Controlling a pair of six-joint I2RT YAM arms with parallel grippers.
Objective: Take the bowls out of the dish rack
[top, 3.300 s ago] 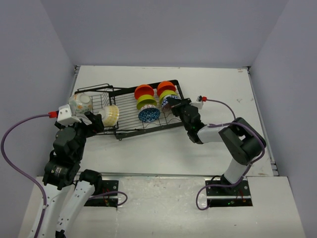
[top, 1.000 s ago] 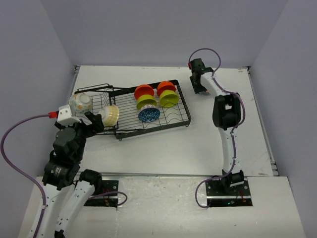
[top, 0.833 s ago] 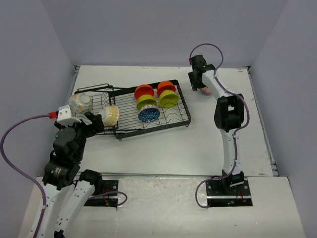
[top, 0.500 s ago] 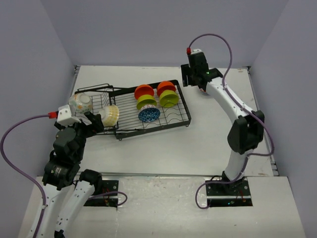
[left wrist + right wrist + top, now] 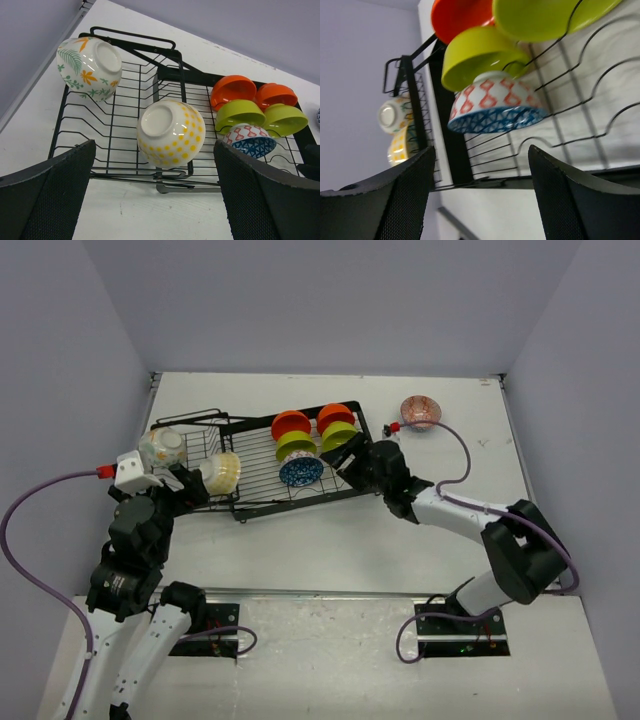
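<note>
Now we see the large black wire dish rack (image 5: pixel 262 502) lying slantwise on the white bench (image 5: pixel 300 540), with seven bowls in it. Two plain orange bowls (image 5: pixel 291 424) stand on edge at the far side of the main section. Two lime green bowls (image 5: pixel 296 445) lean right against them on the near side. A small round bowl with a blue-and-white base and red diamond marks (image 5: pixel 300 471) rests just in front of the left green one.

In the smaller basket-like section at the left end we find a cream bowl with yellow dots (image 5: pixel 171 133), tipped with its foot towards the left wrist camera. A white bowl with green and orange floral marks (image 5: pixel 90 62) sits at the far left corner, also showing its foot.

One pinkish patterned bowl (image 5: pixel 420 410) sits out of the rack, upright on the bench, well apart from the rack's far right corner.

Our left pincer (image 5: pixel 155 165) hovers at the near left end of the rack, spread wide and holding nothing, with the dotted bowl ahead of it. Our right pincer (image 5: pixel 480 170) reaches low over the right end of the rack. It too is spread wide and empty, pointing at the blue-and-white bowl without touching it.
</note>
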